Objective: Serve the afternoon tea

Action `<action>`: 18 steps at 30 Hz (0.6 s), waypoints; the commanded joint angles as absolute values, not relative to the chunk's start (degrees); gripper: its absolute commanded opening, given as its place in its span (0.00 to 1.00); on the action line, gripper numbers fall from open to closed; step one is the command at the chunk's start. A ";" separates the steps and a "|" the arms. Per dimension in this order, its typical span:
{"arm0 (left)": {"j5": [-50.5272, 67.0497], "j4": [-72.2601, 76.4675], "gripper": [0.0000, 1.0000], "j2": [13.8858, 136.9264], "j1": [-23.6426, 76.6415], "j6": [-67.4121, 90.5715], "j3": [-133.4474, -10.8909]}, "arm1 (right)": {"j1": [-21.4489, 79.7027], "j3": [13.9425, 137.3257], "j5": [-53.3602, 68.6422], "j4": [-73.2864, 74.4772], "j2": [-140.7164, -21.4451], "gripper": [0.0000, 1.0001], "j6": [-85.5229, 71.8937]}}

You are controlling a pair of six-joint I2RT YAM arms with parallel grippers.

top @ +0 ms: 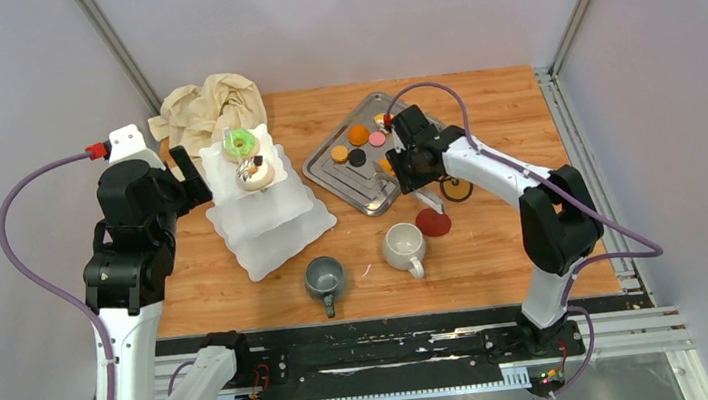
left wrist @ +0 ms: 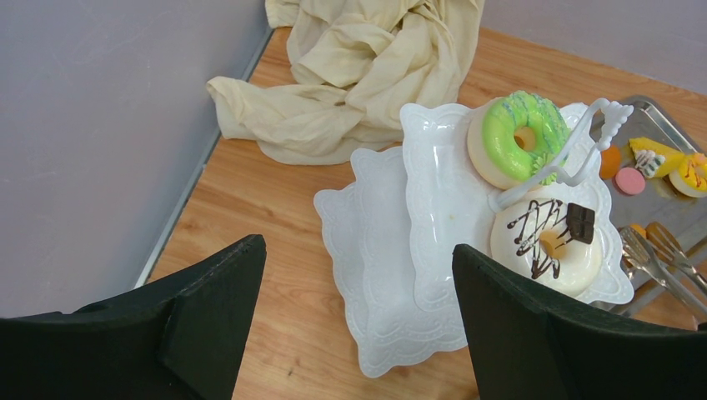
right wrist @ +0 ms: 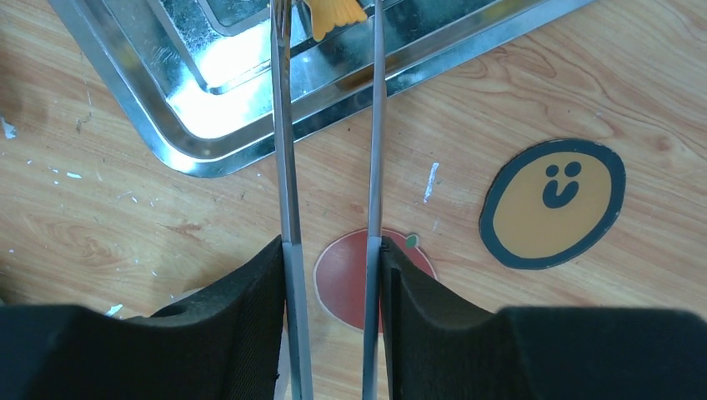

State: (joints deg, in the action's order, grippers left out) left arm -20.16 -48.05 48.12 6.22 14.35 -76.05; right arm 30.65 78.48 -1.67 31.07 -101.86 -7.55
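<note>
The white three-tier stand (top: 267, 220) stands left of centre, with a green ring doughnut (top: 240, 143) and a white chocolate-drizzled doughnut (top: 255, 173) on its top tier. My left gripper (top: 189, 179) hovers open at the stand's left side, nothing between its fingers (left wrist: 225, 283). Orange (top: 359, 135), pink (top: 377, 139) and dark (top: 357, 157) pastries lie on the steel tray (top: 370, 196). My right gripper (right wrist: 332, 250) is shut on metal tongs (right wrist: 288, 167), whose tips reach a yellow pastry (right wrist: 333, 15) on the tray (right wrist: 250, 125). A grey mug (top: 325, 279) and a white mug (top: 404, 246) stand near the front.
A crumpled beige cloth (top: 209, 108) lies behind the stand, against the left wall. A red apple sticker (right wrist: 342, 279) and a yellow smiley sticker (right wrist: 552, 202) lie flat on the wood by the tray. Walls close in the left, back and right.
</note>
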 commanded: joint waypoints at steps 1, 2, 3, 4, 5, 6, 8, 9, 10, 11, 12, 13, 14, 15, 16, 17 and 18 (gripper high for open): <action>-20.39 -46.19 0.87 47.90 6.50 14.07 -76.51 | 31.36 81.10 -3.17 32.82 -97.14 0.15 -6.20; -20.25 -46.15 0.87 47.90 6.51 14.06 -76.66 | 31.34 81.13 -3.11 32.99 -96.10 0.15 -6.09; -20.22 -46.21 0.87 47.90 6.51 14.04 -76.68 | 31.37 81.21 -2.76 33.04 -95.04 0.14 -5.90; -20.22 -46.18 0.87 47.97 6.50 14.06 -76.78 | 31.37 81.28 -1.86 33.05 -94.02 0.14 -5.56; -20.15 -46.15 0.87 47.97 6.50 14.12 -76.84 | 31.38 81.21 -0.89 33.00 -93.12 0.14 -5.39; -20.05 -46.14 0.87 47.99 6.50 14.15 -76.83 | 31.45 81.21 0.10 33.04 -92.04 0.14 -5.30; -19.95 -46.16 0.87 48.01 6.50 14.24 -77.02 | 31.50 81.36 2.63 32.96 -90.43 0.14 -5.34; -19.94 -46.14 0.87 47.99 6.50 14.12 -77.08 | 31.65 81.43 3.30 32.96 -89.77 0.14 -5.55; -19.99 -46.18 0.87 48.00 6.50 13.96 -77.18 | 31.86 81.51 3.93 32.97 -89.13 0.13 -5.62; -20.34 -46.15 0.87 47.99 6.53 13.71 -77.29 | 32.10 81.62 4.25 32.96 -88.55 0.13 -5.62; -20.65 -46.19 0.87 47.99 6.51 13.57 -77.58 | 32.31 81.79 4.63 32.99 -87.93 0.13 -5.69; -20.92 -46.29 0.87 48.01 6.54 13.46 -77.88 | 32.59 81.96 5.16 33.04 -87.34 0.13 -5.62; -21.07 -46.39 0.87 48.05 6.51 13.37 -78.35 | 32.90 82.07 5.80 33.09 -86.76 0.13 -5.69; -21.17 -46.50 0.87 48.07 6.56 13.30 -78.67 | 33.45 82.27 6.57 33.12 -86.14 0.13 -5.60; -21.18 -46.50 0.87 48.08 6.55 13.27 -78.87 | 33.99 82.42 7.26 33.13 -85.56 0.13 -5.40; -21.05 -46.51 0.87 48.20 6.53 13.34 -79.11 | 34.78 82.66 7.89 33.10 -85.07 0.13 -5.01; -20.93 -46.50 0.87 48.33 6.53 13.36 -79.33 | 35.67 82.90 8.70 33.11 -84.61 0.13 -4.22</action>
State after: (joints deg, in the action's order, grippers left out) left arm -20.18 -48.07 48.27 6.22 13.91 -76.90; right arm 32.49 80.23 4.51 33.10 -87.31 -6.20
